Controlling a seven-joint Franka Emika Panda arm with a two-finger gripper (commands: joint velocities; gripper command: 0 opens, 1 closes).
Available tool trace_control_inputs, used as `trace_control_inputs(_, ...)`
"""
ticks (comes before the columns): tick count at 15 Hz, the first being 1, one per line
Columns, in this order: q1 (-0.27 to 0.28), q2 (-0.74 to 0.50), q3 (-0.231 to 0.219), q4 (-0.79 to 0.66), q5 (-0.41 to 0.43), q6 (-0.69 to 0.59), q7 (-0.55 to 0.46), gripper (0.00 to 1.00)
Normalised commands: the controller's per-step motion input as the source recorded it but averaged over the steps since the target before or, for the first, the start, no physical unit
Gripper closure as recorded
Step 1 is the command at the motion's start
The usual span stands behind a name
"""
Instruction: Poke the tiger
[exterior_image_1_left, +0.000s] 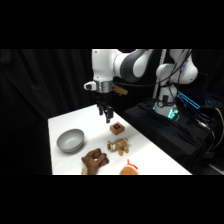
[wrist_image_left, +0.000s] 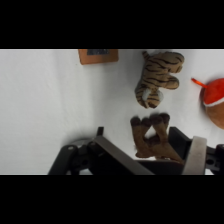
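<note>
The tiger (exterior_image_1_left: 118, 146) is a small tan plush with dark stripes, lying on the white table (exterior_image_1_left: 62, 122) in front of a small wooden block (exterior_image_1_left: 117, 128). My gripper (exterior_image_1_left: 106, 116) hangs above the table, behind and left of the block and well short of the tiger, touching nothing. In the wrist view the tiger (wrist_image_left: 157, 75) lies at the upper right, apart from the black linkage (wrist_image_left: 100, 155) at the bottom. The block (wrist_image_left: 98, 55) is cut off at the top edge.
A grey bowl (exterior_image_1_left: 70, 140) stands at the left. A larger dark-brown plush (exterior_image_1_left: 95, 160) (wrist_image_left: 150, 137) lies near the front edge. An orange-and-white plush (exterior_image_1_left: 129, 170) (wrist_image_left: 215, 97) sits to the right of it. Dark equipment stands beyond the table's right edge.
</note>
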Motion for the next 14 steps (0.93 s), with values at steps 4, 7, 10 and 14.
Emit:
trace_control_inputs(4,0.022,-0.06,0.041,-0.08,-0.076,0.06,0.13,0.0)
trace_control_inputs(7,0.08,-0.15,0.077,-0.19,-0.103,0.1,0.2,0.0)
trace_control_inputs(10,0.073,-0.13,0.057,-0.17,-0.108,0.15,0.21,0.26)
trace_control_inputs(14,0.046,-0.07,0.028,-0.13,-0.101,0.17,0.17,0.6)
